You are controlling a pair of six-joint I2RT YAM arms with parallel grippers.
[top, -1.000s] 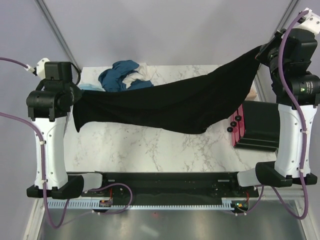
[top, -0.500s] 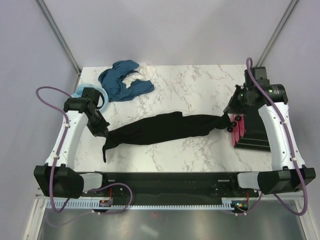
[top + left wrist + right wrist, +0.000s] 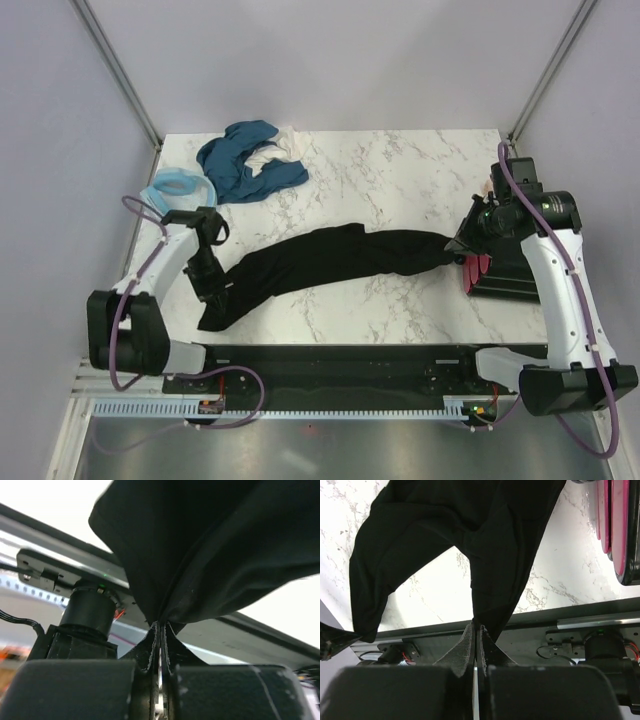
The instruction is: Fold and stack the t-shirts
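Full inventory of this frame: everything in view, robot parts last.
black t-shirt: 1, black, bunched into a long strip across the middle of the table, held at both ends
teal-blue t-shirt: 1, teal-blue, crumpled at the far left corner
white cloth: 1, white, tucked into the teal-blue heap; garment type unclear
light blue cloth: 1, light blue, at the left table edge
black case: 1, black with a pink-red side, at the right table edge
table: 1, white marble
left gripper: 1, black, shut on the shirt's left end, near-left of the table
right gripper: 1, black, shut on the shirt's right end, beside the case
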